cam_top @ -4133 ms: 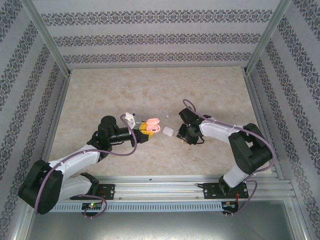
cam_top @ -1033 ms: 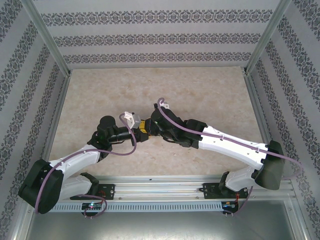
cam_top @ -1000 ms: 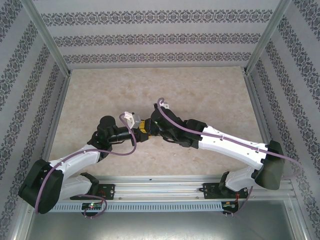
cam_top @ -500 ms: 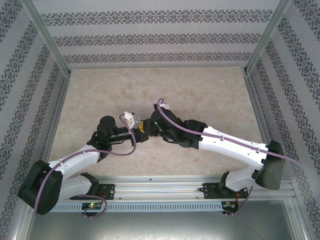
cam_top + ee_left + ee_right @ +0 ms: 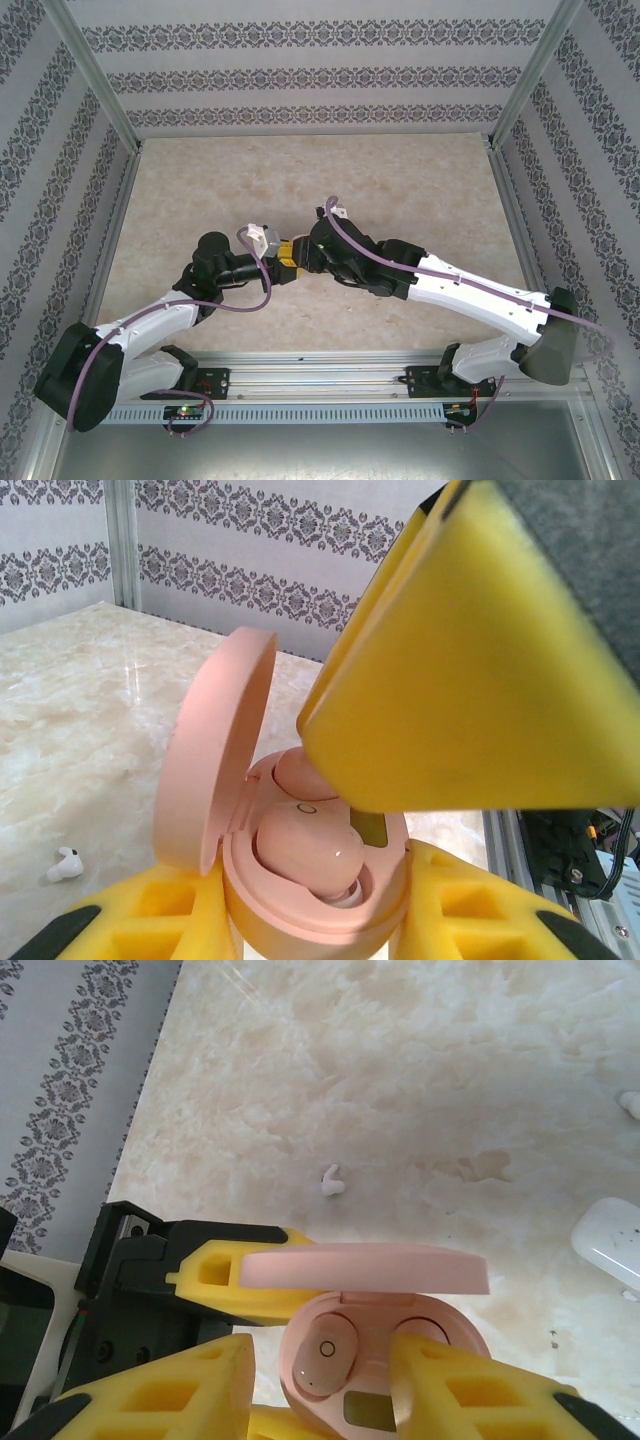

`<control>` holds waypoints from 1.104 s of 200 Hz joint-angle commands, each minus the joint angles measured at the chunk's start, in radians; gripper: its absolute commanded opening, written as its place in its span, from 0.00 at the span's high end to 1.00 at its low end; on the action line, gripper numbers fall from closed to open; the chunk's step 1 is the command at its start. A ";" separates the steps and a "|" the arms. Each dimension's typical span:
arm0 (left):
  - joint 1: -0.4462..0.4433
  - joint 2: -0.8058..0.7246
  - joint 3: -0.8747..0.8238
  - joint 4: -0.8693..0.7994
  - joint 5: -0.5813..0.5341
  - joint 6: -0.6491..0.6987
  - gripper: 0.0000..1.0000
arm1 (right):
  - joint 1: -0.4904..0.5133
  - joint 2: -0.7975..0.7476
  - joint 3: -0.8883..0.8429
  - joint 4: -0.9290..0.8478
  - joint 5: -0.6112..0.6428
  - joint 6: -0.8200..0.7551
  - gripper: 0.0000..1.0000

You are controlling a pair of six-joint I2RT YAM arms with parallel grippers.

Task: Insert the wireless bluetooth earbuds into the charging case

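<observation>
The right gripper [image 5: 320,1365] hangs with jaws parted, straddling the pink charging case [image 5: 365,1265] that the left gripper [image 5: 310,920] clamps, lid open. Both pink earbuds [image 5: 305,845] look seated beneath it. Next, likely: close on or against them, with the white earbud [image 5: 331,1181] lying beyond on the marble table [image 5: 400,1080], inside damask-papered walls [image 5: 320,80].

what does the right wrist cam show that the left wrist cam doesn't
Right wrist view adds: the white case on the table at right, and a whitish nub at the right edge above it.
Left wrist view also shows both pink earbuds in the case, the far one partly covered from above.
Both share: the open pink case clamped in the left gripper, both pink earbuds seated inside, the right gripper open above it, and a white earbud loose on the table.
</observation>
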 commanded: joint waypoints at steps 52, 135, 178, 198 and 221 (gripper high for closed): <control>0.008 -0.028 0.004 0.019 0.040 0.026 0.86 | 0.000 -0.064 0.082 -0.077 0.006 -0.036 0.68; 0.008 -0.025 0.039 -0.004 0.067 0.068 0.86 | -0.015 0.018 0.118 -0.132 -0.116 -0.079 0.82; 0.009 -0.036 0.042 0.000 0.068 0.072 0.86 | -0.018 0.065 0.106 -0.141 -0.131 -0.086 0.83; 0.009 -0.041 0.040 -0.005 0.065 0.076 0.87 | -0.021 0.067 0.106 -0.150 -0.133 -0.084 0.83; 0.009 -0.042 0.035 -0.013 0.063 0.082 0.87 | -0.021 0.042 0.120 -0.159 -0.128 -0.086 0.83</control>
